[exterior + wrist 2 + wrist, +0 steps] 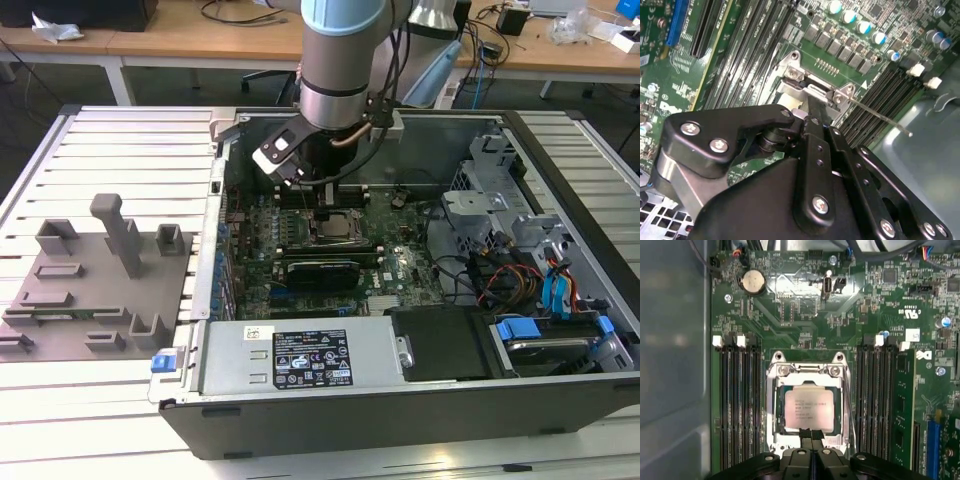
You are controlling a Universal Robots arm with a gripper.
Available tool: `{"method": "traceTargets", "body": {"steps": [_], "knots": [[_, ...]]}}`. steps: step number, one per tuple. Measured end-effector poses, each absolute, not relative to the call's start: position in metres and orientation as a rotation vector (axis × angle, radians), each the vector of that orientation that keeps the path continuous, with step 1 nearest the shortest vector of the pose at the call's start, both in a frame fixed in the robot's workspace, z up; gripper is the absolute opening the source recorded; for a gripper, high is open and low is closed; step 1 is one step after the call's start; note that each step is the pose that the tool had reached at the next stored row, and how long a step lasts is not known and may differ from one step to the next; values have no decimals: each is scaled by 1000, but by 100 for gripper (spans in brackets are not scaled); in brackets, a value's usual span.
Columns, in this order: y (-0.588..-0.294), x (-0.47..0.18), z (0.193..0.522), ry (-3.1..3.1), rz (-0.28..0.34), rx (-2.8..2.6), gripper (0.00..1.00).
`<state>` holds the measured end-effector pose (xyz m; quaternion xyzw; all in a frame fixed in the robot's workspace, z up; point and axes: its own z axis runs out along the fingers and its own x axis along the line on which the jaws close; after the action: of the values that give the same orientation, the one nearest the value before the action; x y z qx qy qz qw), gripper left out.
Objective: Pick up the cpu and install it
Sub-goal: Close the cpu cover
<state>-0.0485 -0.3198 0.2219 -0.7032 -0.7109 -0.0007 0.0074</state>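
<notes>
first wrist view: cpu flat in the socket frame, fingers tight together at its edge

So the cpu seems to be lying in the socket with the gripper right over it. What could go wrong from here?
1. The gripper sits low at the edge of the cpu, which lies flat inside the socket frame. A sideways drift could nudge or scrape the chip.
2. In the second wrist view a thin wire lever juts out beside the frame, close to the gripper, and might snag on a lift.
</notes>
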Motion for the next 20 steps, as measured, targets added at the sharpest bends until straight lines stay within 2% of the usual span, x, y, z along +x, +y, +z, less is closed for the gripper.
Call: {"method": "traceTargets", "body": {"steps": [20], "knots": [[-320, -61, 206, -2223, -3, -2199, 11]]}}
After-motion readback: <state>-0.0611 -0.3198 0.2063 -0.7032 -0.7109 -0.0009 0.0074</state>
